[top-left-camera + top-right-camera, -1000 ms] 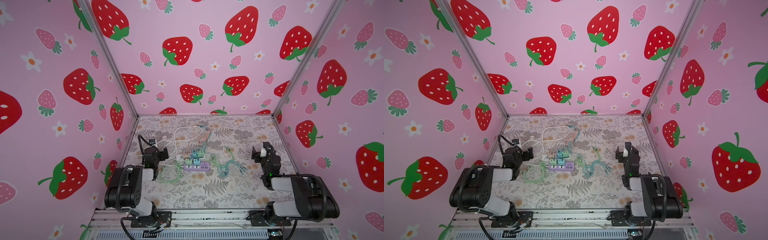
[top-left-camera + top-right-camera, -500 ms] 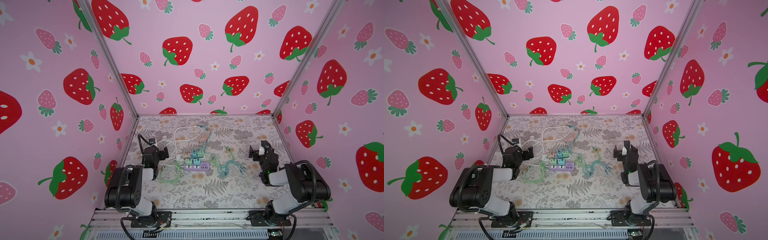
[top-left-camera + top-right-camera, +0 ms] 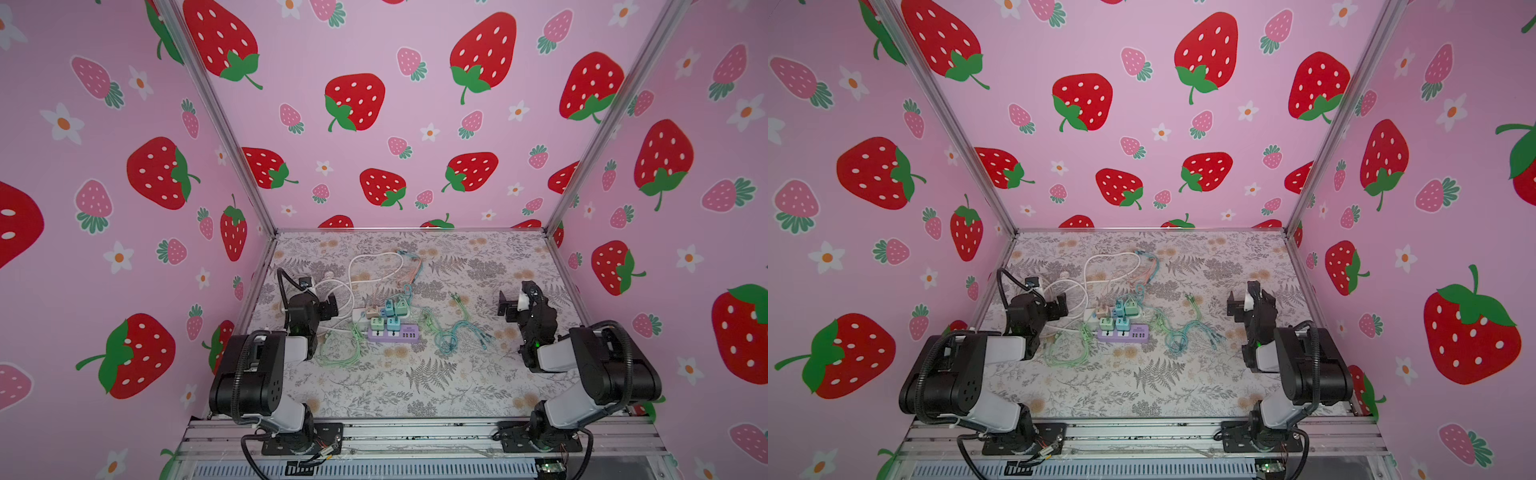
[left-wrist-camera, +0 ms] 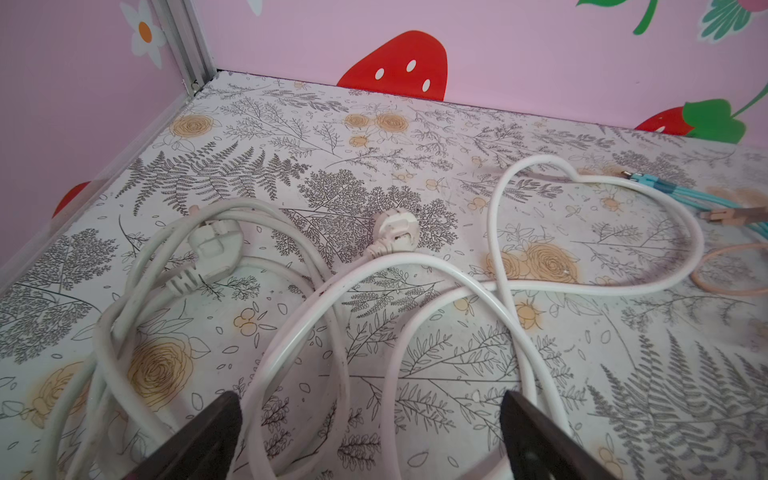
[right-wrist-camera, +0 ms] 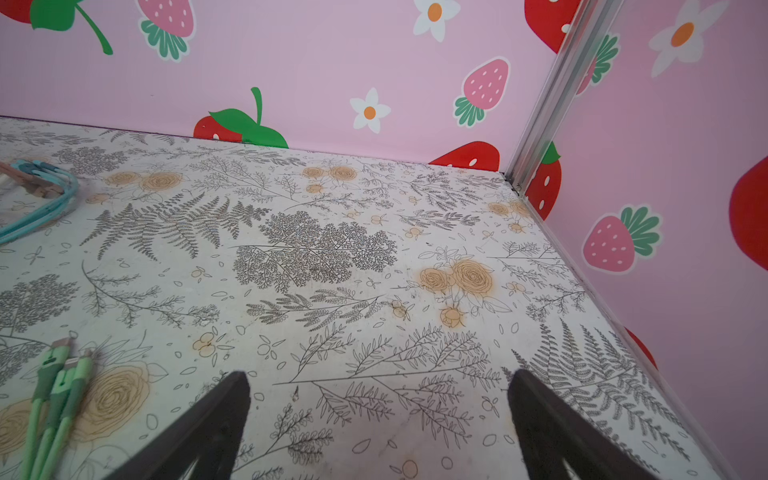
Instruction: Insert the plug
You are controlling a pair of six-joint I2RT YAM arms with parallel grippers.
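Plugs: a white plug (image 4: 392,235) and a second white plug (image 4: 214,249) lie loose on the table, each at the end of a white cord. Neither one is in a socket.
Where they are: at the back left of the table, just past the left gripper. They lie apart from each other. The second white plug sits among loops of cord.
White cords (image 3: 361,270): they curl in big loops from the plugs toward the middle of the table.
Purple power strip (image 3: 394,334): it lies flat near the middle of the table. A green charger (image 3: 377,323) and a teal charger (image 3: 393,322) stick up from it.
White power strip (image 3: 359,316): it lies just behind the purple one, mostly hidden under three more small chargers.
Left gripper (image 4: 372,405): its jaws are wide apart and hold nothing. It hangs low over the white cords.
Right gripper (image 5: 381,381): its jaws are wide apart and empty. It sits over bare table on the right, well apart from the strips.
Green cables (image 3: 340,349): a loose bunch between the left arm and the purple strip.
Teal cables (image 3: 453,336): a tangle to the right of the purple strip.
Table (image 3: 415,386): it has a cover with leaves and flowers on it.
Walls (image 3: 374,50): pink with red strawberries.
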